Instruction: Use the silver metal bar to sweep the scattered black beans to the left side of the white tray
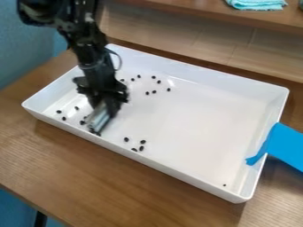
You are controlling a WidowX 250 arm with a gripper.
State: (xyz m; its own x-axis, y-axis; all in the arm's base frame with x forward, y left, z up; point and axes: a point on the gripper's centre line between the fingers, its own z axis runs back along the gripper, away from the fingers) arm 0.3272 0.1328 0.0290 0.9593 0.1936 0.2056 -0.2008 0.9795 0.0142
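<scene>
Blue wall [24, 53] shows at the left, beside a brown, wood-grained tabletop [89, 177]; a wooden shelf [172, 6] runs along the back, with a folded turquoise cloth [257, 3] on it. On the tabletop sits a shallow white tray [201, 77], set slantwise. Its raised walls probably serve to keep small loose pieces from rolling off. A bright blue strip [287, 148] folds over the right-hand wall and runs outward, perhaps tape meant to stop the tray from sliding.

Small, dark, bean-like pieces [142, 142] lie scattered on the tray floor. They look black, roundish to oval, and stand out sharply against the white. Several spread loosely towards the back wall, others lie by the left end, and a small cluster rests near the front wall, right of the arm. One tiny dark speck [224, 185] lies near the front right corner.

The black arm [95, 57] slants down from the upper left, with the end effector [105, 98] low over the tray's left part. Below it juts a pale, silvery-blue, streaked piece [102, 116], tilted towards the front wall, close to some dark pieces. Whether the end effector is wide, narrow or closed on that piece, I cannot tell.
</scene>
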